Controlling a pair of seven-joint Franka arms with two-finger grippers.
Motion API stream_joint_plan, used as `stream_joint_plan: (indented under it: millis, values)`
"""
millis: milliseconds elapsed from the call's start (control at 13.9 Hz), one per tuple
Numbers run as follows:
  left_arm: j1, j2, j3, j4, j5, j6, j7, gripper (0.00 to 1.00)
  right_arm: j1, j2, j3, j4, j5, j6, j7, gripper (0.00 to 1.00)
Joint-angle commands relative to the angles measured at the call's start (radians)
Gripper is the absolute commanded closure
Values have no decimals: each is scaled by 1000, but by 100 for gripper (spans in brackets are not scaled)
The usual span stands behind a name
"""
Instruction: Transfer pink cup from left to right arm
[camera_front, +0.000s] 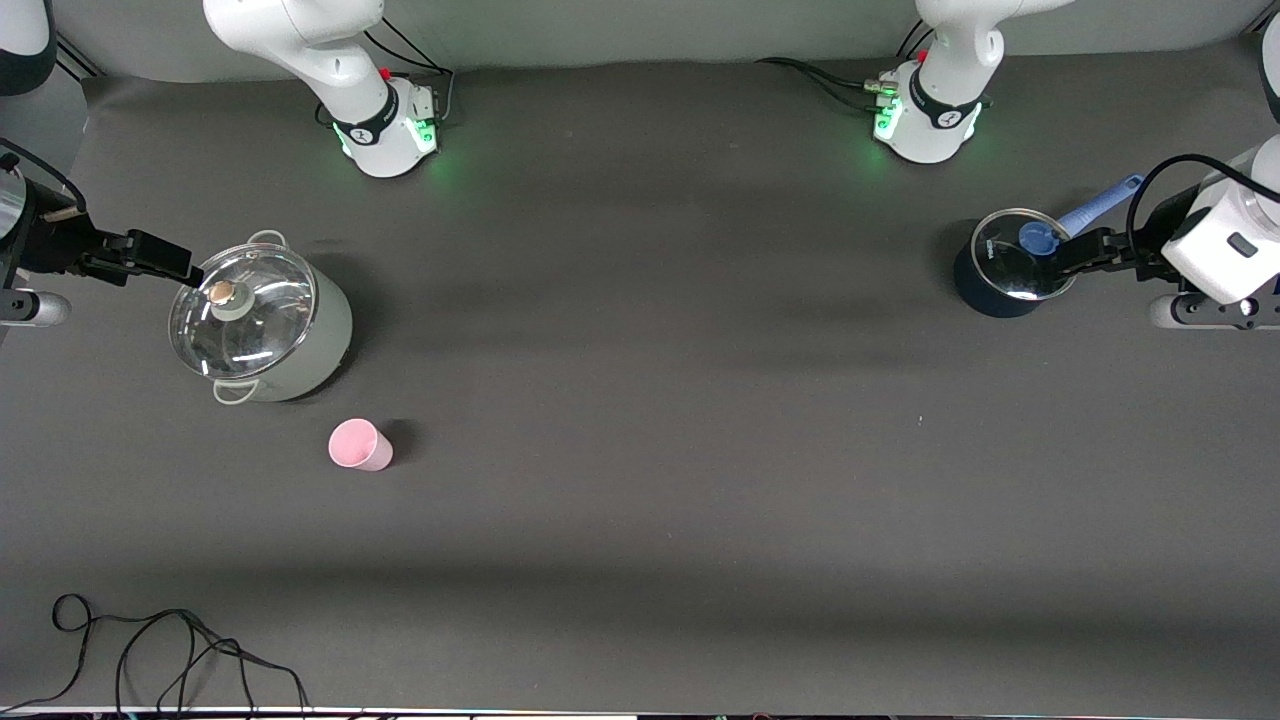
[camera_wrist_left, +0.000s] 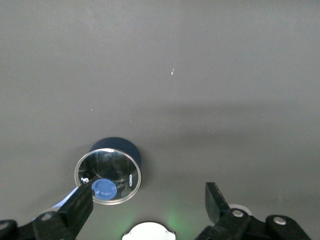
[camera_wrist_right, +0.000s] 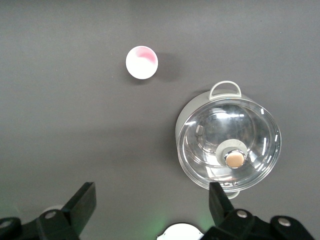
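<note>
arms: glossy white shells | bases: green lights, black cables | claws: black fingers, silver screws

Small pale-pink cup (camera_front: 360, 445), upright on the table, near the right arm's end.

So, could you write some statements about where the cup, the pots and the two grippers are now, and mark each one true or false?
1. The pink cup stands on the table, held by no gripper. True.
2. The left gripper holds the cup. False: it hangs open over the dark blue pot, holding nothing.
3. The cup is nearer the front camera than the grey pot. True.
4. The grey pot has no lid. False: a glass lid covers it.
5. The right gripper is open. True.
</note>
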Motion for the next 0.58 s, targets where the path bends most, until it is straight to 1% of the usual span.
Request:
stream_joint_plan:
  millis: [0, 72, 216, 288, 504]
  values:
    - [-123, -4, 103, 8, 19, 52, -10, 0, -4, 3, -2, 19, -24, -26, -25, 0]
    - [-123, -2, 103, 9, 20, 76, -9, 0, -39, -3, 21, 18, -22, -26, -25, 0]
    - [-123, -1, 104, 22, 25, 115, -9, 0, -142, -17, 137, 7, -22, -26, -22, 0]
    - [-122, 1, 104, 32, 25, 136, -9, 0, -152, -25, 163, -1, -24, -20, -14, 0]
    - [-123, 35, 106, 69, 25, 173, -9, 0, -153, -45, 168, -34, -25, 23, -25, 0]
